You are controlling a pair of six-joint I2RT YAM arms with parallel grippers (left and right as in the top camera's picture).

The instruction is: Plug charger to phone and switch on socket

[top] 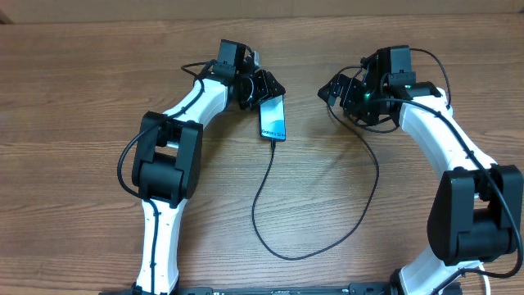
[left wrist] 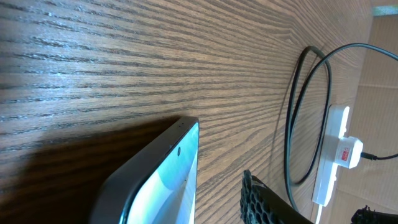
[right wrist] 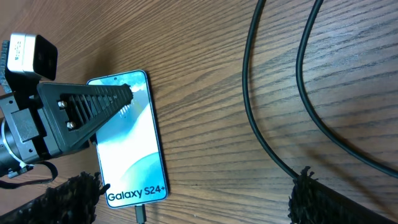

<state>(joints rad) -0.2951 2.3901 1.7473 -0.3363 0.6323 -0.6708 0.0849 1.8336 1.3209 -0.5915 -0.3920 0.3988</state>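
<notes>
The phone (top: 273,120) lies face up on the table with its blue-teal screen showing "Galaxy S24+" (right wrist: 127,149). The charger's black cable (top: 264,209) has its connector tip (right wrist: 140,214) at the phone's near end. From there it loops across the table towards the right arm. My left gripper (top: 264,86) is open at the phone's far end, with one finger (right wrist: 93,104) over the screen and the other (left wrist: 264,200) beside the phone. My right gripper (right wrist: 196,200) is open and empty, low over the table right of the phone. The socket (left wrist: 328,149) shows in the left wrist view and partly in the overhead view.
A white block with a red mark (left wrist: 349,152) sits on the socket, and a thin black lead runs off from it. Two runs of black cable (right wrist: 273,93) cross the wood near my right gripper's right finger. The right arm (top: 426,123) hangs over the socket area.
</notes>
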